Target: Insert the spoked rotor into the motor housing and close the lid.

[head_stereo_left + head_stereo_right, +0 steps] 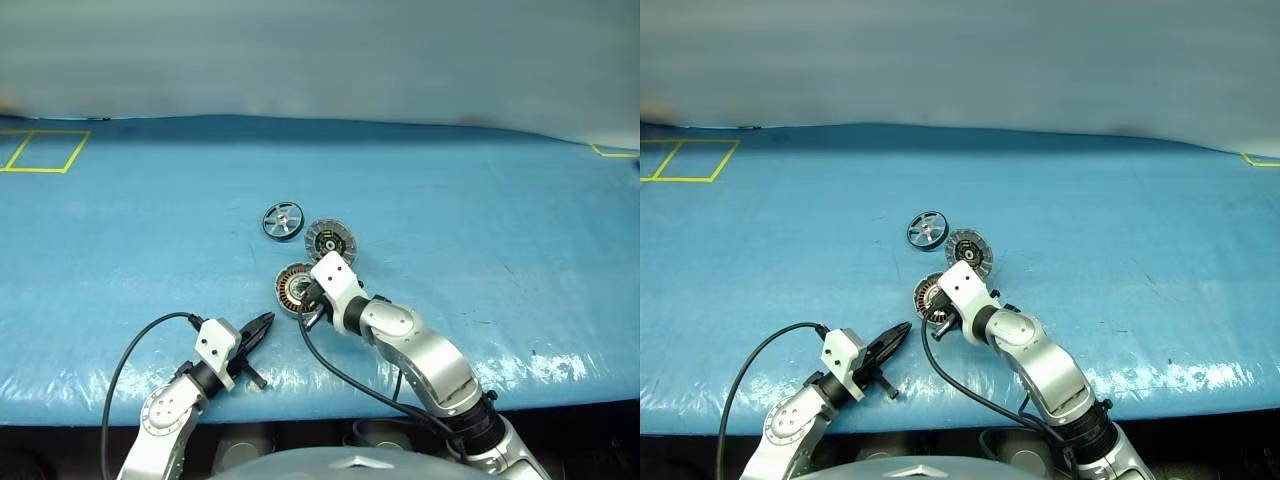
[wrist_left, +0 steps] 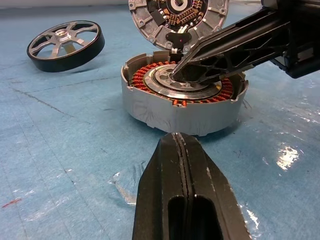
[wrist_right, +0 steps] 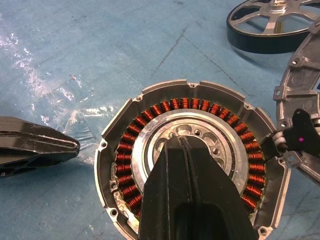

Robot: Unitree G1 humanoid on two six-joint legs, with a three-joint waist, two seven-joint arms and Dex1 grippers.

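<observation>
We're pre-insertion: right gripper [image 3: 186, 150], fingers together, tip over open motor housing [image 3: 192, 160], left gripper [image 1: 258, 328] also closed nearby, spoked rotor [image 1: 283, 221] loose beyond, lid [image 1: 331, 240] tilted beside; next likely fetch rotor.

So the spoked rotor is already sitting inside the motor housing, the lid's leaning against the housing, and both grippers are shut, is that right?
Not quite. The spoked rotor lies on the blue table apart from the motor housing, whose coils are uncovered, as the left wrist view shows. The rest holds: the lid leans against the housing, and the left gripper and right gripper are shut.
</observation>
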